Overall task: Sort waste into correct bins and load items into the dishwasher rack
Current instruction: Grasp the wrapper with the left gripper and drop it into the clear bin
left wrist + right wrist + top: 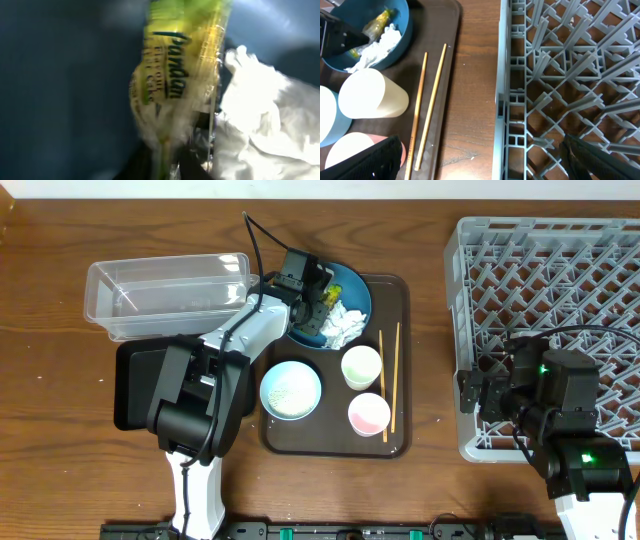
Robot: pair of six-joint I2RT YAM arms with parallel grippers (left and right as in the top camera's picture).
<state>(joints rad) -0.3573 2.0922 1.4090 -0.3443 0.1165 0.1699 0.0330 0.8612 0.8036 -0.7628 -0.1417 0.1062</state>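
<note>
My left gripper (318,298) is down in the large blue dish (356,284) and looks shut on the yellow-green snack wrapper (175,85), whose lower end is pinched between the dark fingers (170,165). The view is blurred. The crumpled white tissue (343,326) lies beside it in the dish. On the brown tray (400,290) stand the small white bowl (291,388) with rice grains, the pale green cup (361,366) and the pink cup (368,413). The chopsticks (390,380) lie along the tray's right side. My right gripper (492,160) is wide open and empty over the left edge of the grey dishwasher rack (550,290).
The clear plastic tub (165,290) stands at the back left. The black tray (135,385) lies in front of it, partly under my left arm. A strip of bare wood table (475,75) separates the brown tray from the rack.
</note>
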